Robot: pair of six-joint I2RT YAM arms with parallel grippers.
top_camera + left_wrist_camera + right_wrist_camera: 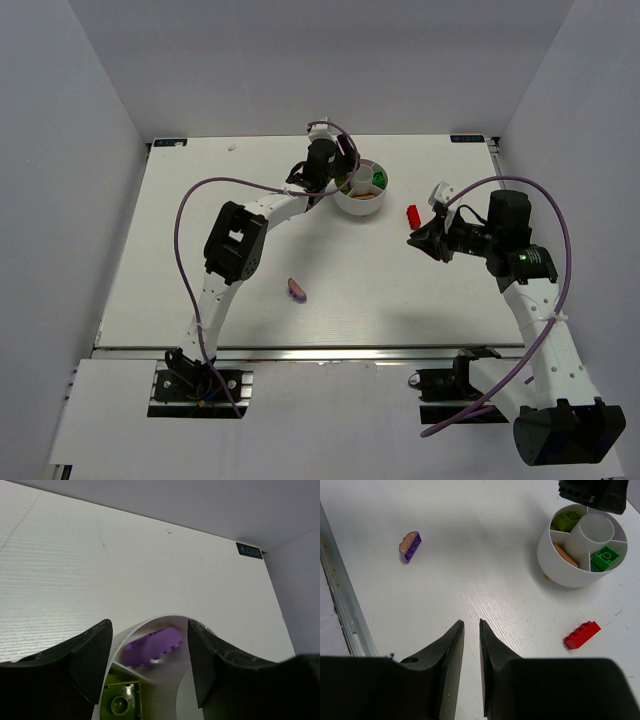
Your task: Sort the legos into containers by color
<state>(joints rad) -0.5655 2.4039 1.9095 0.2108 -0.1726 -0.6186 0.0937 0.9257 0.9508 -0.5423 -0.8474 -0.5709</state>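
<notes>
The white dish [360, 208] stands at the back middle of the table. My left gripper [337, 170] hangs over its left side, open and empty. In the left wrist view the gripper [149, 625] has its jaws wide apart above a purple brick [152, 647] lying in a wedge, with a yellow-green brick [120, 705] in the wedge beside it. A red brick [412, 214] lies on the table right of the dish. A purple brick with orange on it [297, 290] lies on the table nearer the front. My right gripper [418, 241] hovers just below the red brick, shut and empty.
The right wrist view shows the right gripper [471, 622], the dish [565, 572] with green [606, 556], yellow-green [568, 520] and orange [565, 556] bricks, the red brick [581, 635] and the purple brick [410, 546]. A metal rail [300, 352] runs along the table's front edge.
</notes>
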